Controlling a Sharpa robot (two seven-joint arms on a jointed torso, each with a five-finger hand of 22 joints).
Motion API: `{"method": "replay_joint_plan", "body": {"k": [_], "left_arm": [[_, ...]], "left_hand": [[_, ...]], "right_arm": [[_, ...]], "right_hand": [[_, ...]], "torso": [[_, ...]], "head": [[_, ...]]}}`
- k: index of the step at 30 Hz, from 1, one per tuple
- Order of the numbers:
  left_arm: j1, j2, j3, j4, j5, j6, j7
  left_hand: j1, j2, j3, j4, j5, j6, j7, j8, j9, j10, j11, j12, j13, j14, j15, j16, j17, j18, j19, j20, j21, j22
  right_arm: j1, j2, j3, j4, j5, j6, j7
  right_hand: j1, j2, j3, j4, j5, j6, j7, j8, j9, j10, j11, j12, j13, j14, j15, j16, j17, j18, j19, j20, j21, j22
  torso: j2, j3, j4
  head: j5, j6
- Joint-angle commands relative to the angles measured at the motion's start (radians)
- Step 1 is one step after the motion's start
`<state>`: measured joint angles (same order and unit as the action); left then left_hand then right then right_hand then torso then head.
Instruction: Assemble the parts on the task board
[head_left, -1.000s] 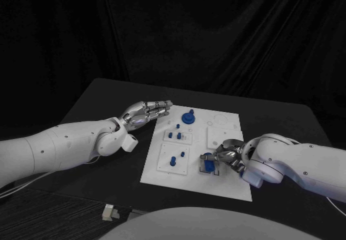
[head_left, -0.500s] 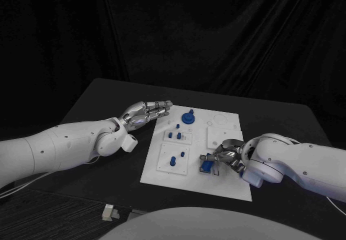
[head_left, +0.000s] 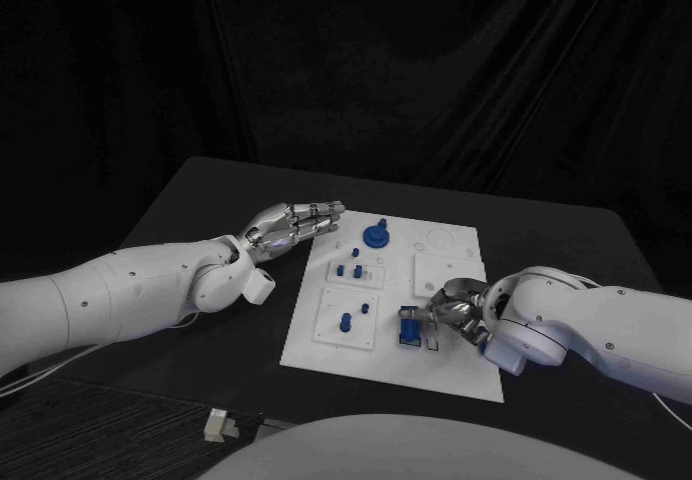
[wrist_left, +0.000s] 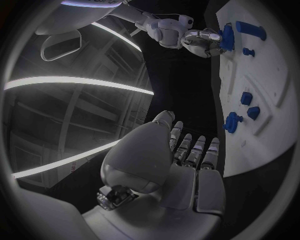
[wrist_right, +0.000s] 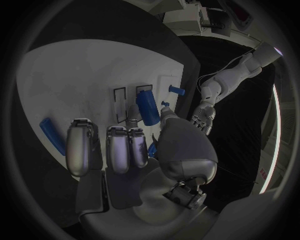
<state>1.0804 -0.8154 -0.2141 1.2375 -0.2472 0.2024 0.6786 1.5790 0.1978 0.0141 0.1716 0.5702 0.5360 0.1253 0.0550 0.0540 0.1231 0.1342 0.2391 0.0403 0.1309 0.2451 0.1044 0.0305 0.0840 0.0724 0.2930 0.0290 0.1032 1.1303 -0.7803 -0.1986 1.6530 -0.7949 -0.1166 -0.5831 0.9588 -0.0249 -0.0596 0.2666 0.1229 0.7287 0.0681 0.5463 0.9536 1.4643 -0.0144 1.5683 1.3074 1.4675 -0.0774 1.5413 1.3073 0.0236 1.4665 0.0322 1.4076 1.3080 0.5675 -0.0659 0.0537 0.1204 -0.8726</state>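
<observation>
Black desk (head_left: 216, 200), carrying the white task board (head_left: 447, 375) at its middle. On the board we list: a blue knobbed part (head_left: 376, 235) standing near the far edge; two small blue parts (head_left: 348, 270) side by side in the panel just nearer than that; a blue peg (head_left: 346, 322) and a smaller blue stud (head_left: 366, 309) in the near left panel; and a blue cylindrical part (head_left: 413, 329) at the near right section, beside two dark slots. Right hand (head_left: 450, 312): we find it set over that near right section, fingers bent down at the cylindrical part; in the right wrist view the thumb lies along the cylinder (wrist_right: 148, 108) and the fingers (wrist_right: 119, 147) hang just short of the slots, so we read the part as held, though the contact itself is partly hidden. Left hand (head_left: 293, 225): we record it at the board's far left edge, fingers straight and close together, holding nothing. A small pale object (head_left: 216, 425) lies on the floor beyond the near left corner.
</observation>
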Motion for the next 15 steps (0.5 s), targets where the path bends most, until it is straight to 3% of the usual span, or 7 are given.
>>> {"method": "replay_joint_plan", "body": {"k": [1, 10, 15], "left_arm": [[-0.002, 0.002, 0.001, 0.001, 0.007, 0.015, 0.040], [-0.002, 0.002, 0.001, 0.001, 0.007, 0.017, 0.036], [-0.002, -0.001, 0.001, 0.003, 0.007, 0.017, 0.037]], "left_hand": [[-0.002, -0.002, 0.004, -0.001, 0.003, 0.000, 0.006, 0.003, 0.002, -0.001, 0.007, 0.000, -0.001, 0.000, 0.005, 0.005, 0.001, -0.016, 0.004, 0.002, -0.002, -0.001], [-0.001, -0.003, 0.009, -0.003, 0.005, 0.001, 0.007, 0.004, 0.002, -0.001, 0.007, 0.001, 0.000, 0.000, 0.005, 0.006, 0.002, -0.015, 0.004, 0.002, -0.002, -0.001], [-0.001, -0.004, 0.013, -0.005, 0.007, 0.002, 0.008, 0.004, 0.002, -0.001, 0.008, 0.001, 0.000, 0.000, 0.006, 0.007, 0.002, -0.015, 0.005, 0.003, -0.001, -0.001]], "right_arm": [[-0.013, 0.004, -0.009, -0.002, 0.004, 0.038, -0.026], [-0.013, 0.000, -0.009, 0.001, 0.000, 0.026, -0.020], [-0.011, -0.033, -0.009, 0.036, -0.051, -0.038, 0.033]], "right_hand": [[-0.008, 0.001, -0.006, 0.000, -0.008, -0.009, -0.001, 0.007, -0.002, 0.107, 0.007, 0.002, 0.263, 0.089, 0.006, -0.005, 0.194, 0.020, 0.027, 0.007, -0.007, 0.205], [-0.005, 0.001, -0.007, 0.000, -0.011, -0.012, -0.001, 0.007, -0.002, 0.107, 0.007, 0.002, 0.263, 0.089, 0.006, -0.005, 0.194, 0.022, 0.023, 0.007, -0.016, 0.202], [-0.011, -0.004, -0.017, 0.009, -0.020, -0.023, 0.001, 0.009, -0.003, 0.107, 0.009, 0.002, 0.263, 0.090, 0.007, -0.003, 0.198, 0.022, 0.021, 0.008, -0.019, 0.201]], "torso": [[0.000, -0.0001, 0.0000], [0.000, -0.0001, 0.0001], [0.000, 0.0000, 0.0001]], "head": [[0.000, 0.000], [0.001, 0.000], [0.008, 0.000]]}}
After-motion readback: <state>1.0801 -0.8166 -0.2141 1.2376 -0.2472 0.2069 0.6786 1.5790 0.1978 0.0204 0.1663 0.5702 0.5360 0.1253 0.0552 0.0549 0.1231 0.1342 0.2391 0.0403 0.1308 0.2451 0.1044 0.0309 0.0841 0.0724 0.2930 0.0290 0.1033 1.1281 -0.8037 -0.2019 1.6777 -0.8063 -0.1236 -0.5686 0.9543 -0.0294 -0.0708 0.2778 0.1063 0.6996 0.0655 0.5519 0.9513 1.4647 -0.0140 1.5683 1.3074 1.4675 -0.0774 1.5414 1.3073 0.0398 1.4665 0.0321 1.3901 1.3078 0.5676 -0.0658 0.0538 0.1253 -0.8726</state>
